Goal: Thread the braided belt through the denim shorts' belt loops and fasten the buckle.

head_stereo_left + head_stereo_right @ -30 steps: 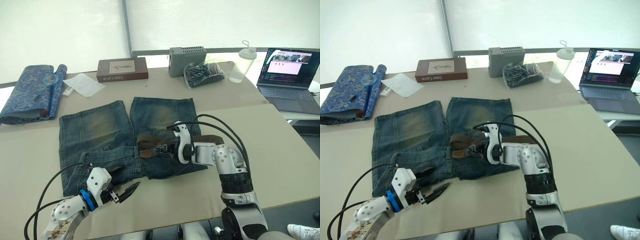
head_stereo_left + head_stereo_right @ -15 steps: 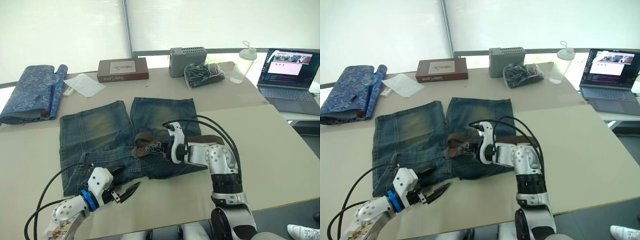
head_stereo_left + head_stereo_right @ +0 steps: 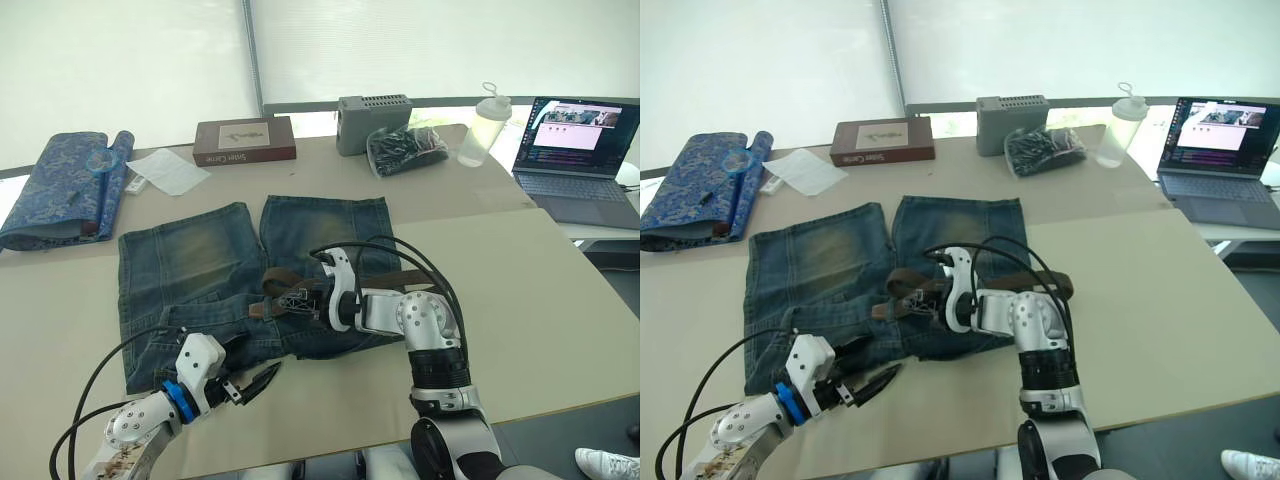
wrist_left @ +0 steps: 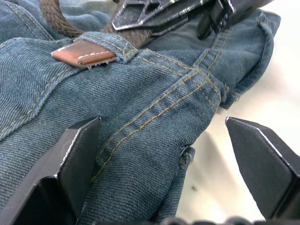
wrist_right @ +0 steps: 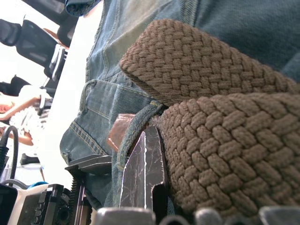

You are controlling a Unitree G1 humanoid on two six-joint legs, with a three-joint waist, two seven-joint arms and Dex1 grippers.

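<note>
So the right hand (image 3: 303,297) has its fingers pinched shut on the braided belt (image 3: 283,282), right at the waistband of the denim shorts (image 3: 190,260). In its wrist view the brown braid is packed tight against the fingers, and the belt's leather tip (image 4: 83,52) pokes out from under one of the belt loops (image 4: 123,48), so I'd say at least one loop is threaded. The rest of the strap trails off toward the robot's right across the shorts.

The left hand (image 3: 248,385) hangs wide open and holding nothing, just over the near edge of the shorts at the front of the worktop (image 3: 560,300).

Progress-wise it looks early: most of the loops still need doing, and I can't spot the buckle clearly, so fastening isn't done as far as I can tell. The shorts lie flat mid-worktop, waistband toward the robot.
</note>
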